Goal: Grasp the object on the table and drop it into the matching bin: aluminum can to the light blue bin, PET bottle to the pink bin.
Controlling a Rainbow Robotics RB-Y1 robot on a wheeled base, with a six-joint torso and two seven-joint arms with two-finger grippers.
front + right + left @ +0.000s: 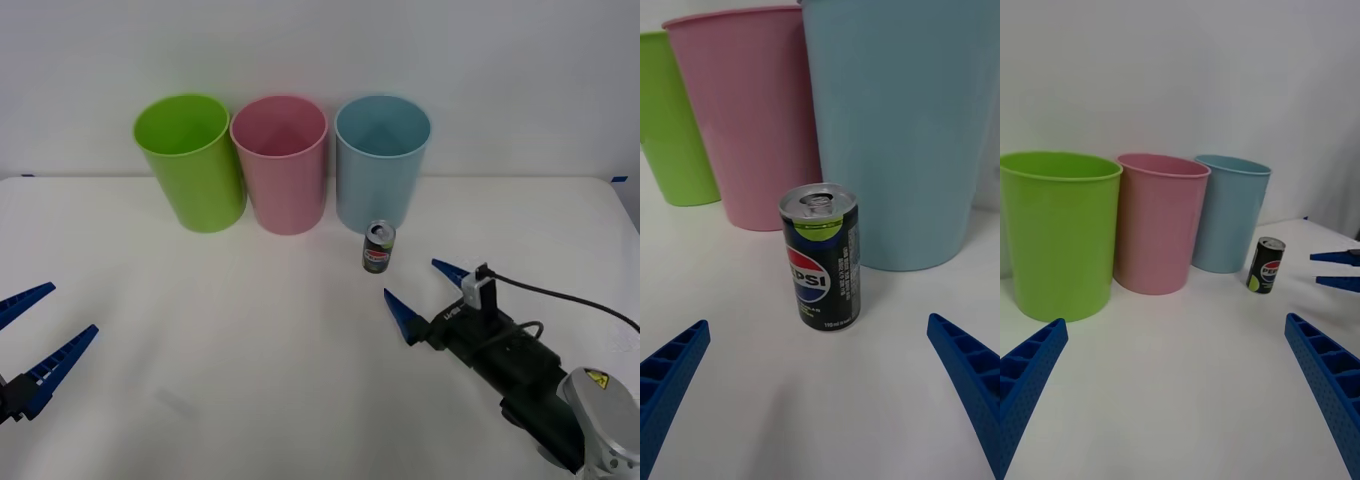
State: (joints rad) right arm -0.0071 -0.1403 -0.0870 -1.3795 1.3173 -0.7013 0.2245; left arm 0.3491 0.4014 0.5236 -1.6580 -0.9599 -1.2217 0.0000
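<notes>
A small black Pepsi can stands upright on the white desk, just right of the middle of the front view. Its silver top faces up and its red, white and blue logo faces the robot. It stands just in front of the light blue bin, near that bin's base; whether the two touch cannot be told.

Three tall round bins stand in a row across the upper part of the front view, against a white wall. The lime green bin is at the left, the pink bin in the middle and the light blue bin at the right. Neighbouring bins stand close side by side. All three are upright with their open mouths up.

The right gripper sits low at the lower right of the front view, just off the can and pointing toward it. Its blue ribbed fingers are spread wide and hold nothing. In the right wrist view the can stands centred ahead of the gap between the two fingers, with the light blue bin close behind it and the pink bin beside that.

The left gripper hangs at the lower left edge of the front view, well apart from the can and the bins. Its fingers are also spread wide and empty. In the left wrist view the three bins stand ahead, the can sits in front of the light blue bin, and the tips of the right gripper reach in from the right edge near the can.
</notes>
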